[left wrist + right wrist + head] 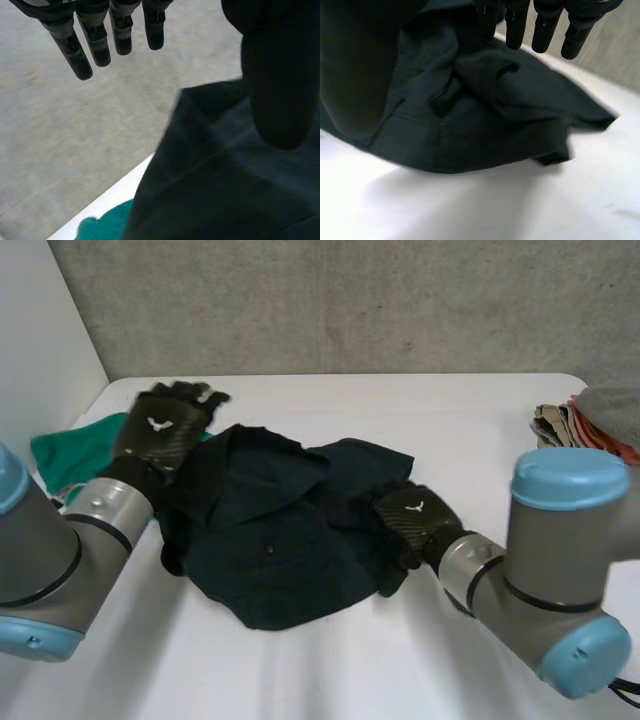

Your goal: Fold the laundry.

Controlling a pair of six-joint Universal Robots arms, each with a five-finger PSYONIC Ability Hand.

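Note:
A dark navy shirt (pixel 290 540) lies crumpled in the middle of the white table (pixel 420 410). My left hand (pixel 165 430) hovers over the shirt's left edge, open, with straight fingers (pixel 100 40) that hold nothing; the shirt (pixel 210 190) lies under its palm. My right hand (pixel 410 520) is moving at the shirt's right edge, open too. Its straight fingers (pixel 540 25) reach onto a bunched fold of the shirt (pixel 485 115) without gripping it.
A green cloth (pixel 75 450) lies at the table's left edge, also below my left hand (pixel 107 227). A stack of folded laundry (pixel 580 420) sits at the far right. Bare table (pixel 495 210) lies in front of the shirt.

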